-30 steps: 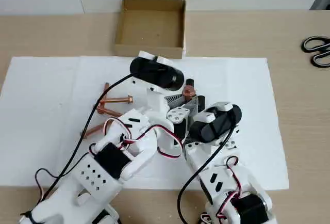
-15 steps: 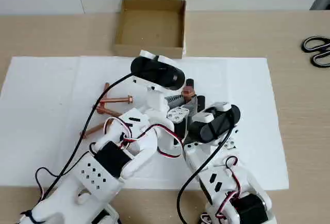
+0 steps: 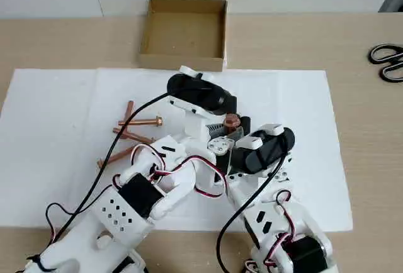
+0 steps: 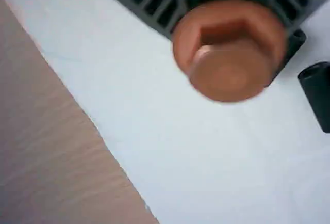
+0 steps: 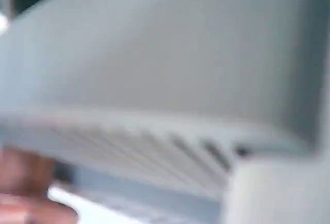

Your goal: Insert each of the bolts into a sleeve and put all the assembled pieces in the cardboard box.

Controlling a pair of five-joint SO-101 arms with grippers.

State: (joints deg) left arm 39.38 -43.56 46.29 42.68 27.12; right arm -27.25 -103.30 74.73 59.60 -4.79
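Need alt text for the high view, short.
The left arm and right arm, both white, meet over a white paper sheet, with a copper bolt in dark jaws between them. More copper bolts lie on the sheet to the left; an open cardboard box sits beyond, scissors at the right edge of the wooden table.

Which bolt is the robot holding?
The bolt clamped in the left gripper, between the two arms. The other bolts lie loose on the white paper.
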